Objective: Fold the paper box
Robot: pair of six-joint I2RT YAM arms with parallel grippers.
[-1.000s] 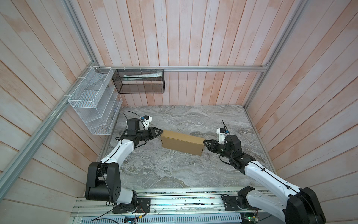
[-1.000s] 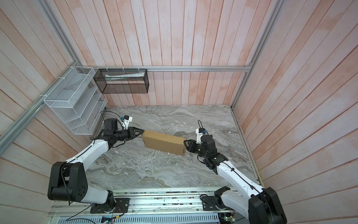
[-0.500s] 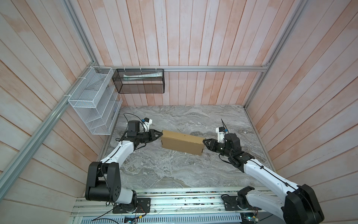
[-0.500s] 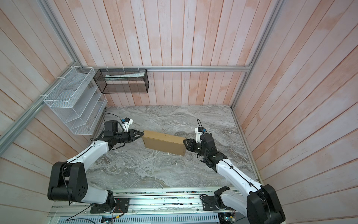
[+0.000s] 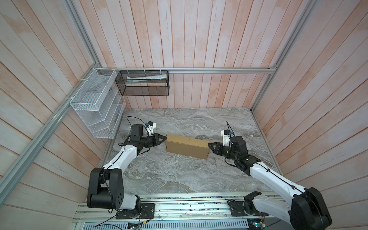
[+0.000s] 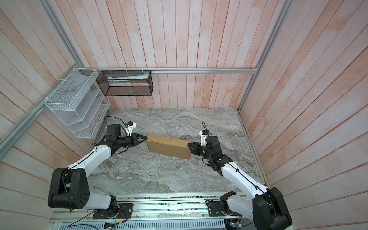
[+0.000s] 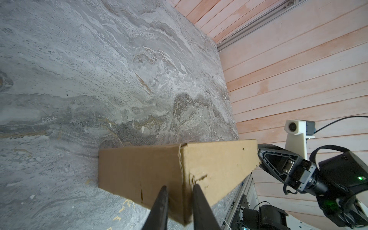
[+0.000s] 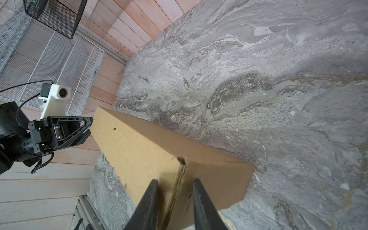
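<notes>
Left gripper meets the left end of the box in both top views, and the right gripper meets its right end. The box appears to stand on a long narrow side near the middle of the table, slightly askew.

From the left wrist, the left gripper has its jaws a narrow gap apart, astride a scuffed corner edge of the box. Whether they bite the cardboard I cannot tell.

From the right wrist, the right gripper straddles the corner seam at its end of the box the same way, and its grip is just as unclear.

The box looks light, hollow and dry. It is probably stiff across the faces but weak at creases and worn corners. I would hold it gently by both end walls at once, not by the frayed corners
</notes>
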